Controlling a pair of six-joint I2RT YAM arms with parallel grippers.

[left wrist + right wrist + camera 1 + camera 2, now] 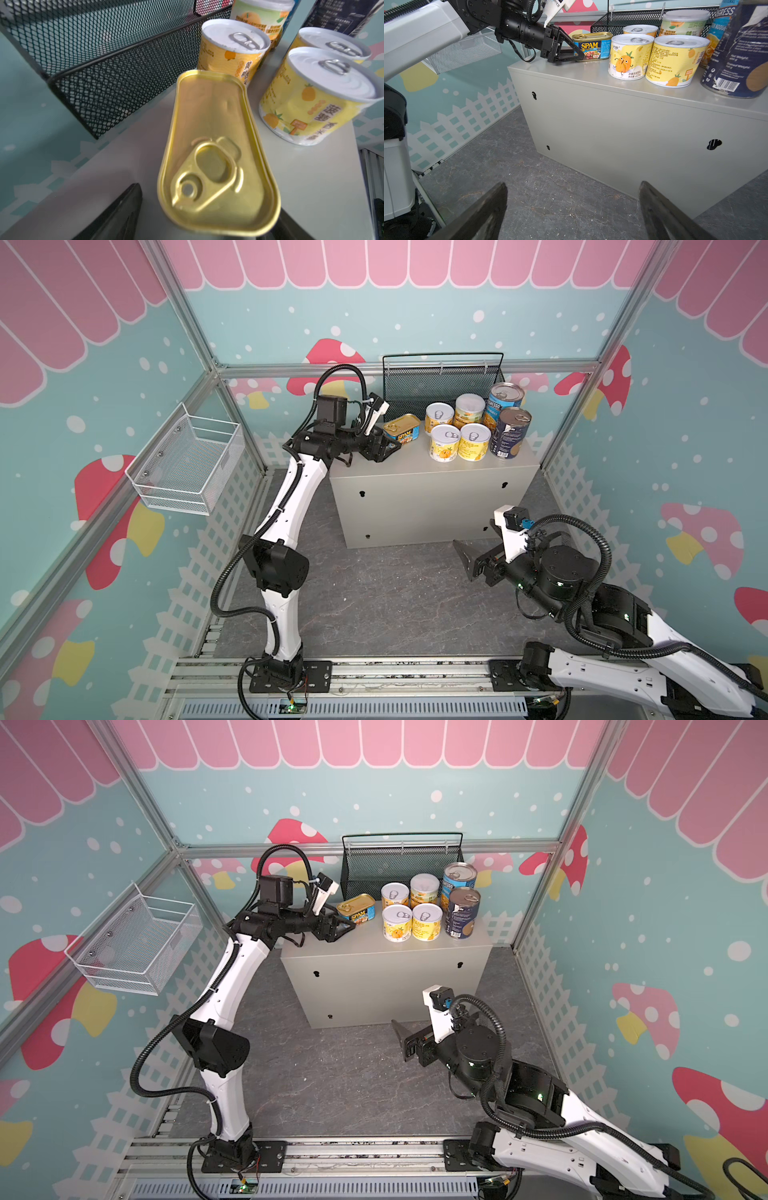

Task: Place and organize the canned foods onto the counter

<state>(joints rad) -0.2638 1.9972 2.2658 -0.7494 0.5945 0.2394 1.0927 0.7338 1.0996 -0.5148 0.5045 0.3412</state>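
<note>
Right fingers (483, 212) spread wide above floor (550, 187); left fingers (122, 212) parted astride SPAM tin (212, 145).

In both top views, front yellow-labelled white-lidded round tins (444, 448) are hiding the lower walls of rear yellow-labelled tins (469, 410) at upper centre, while the lower right corner is cropping the white right arm (602, 676).

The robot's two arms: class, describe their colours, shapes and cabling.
The left arm and right arm have white shell links, black joint housings and black corrugated cable conduits. The left gripper and right gripper have black triangular fingers, with white camera mounts behind.
</note>
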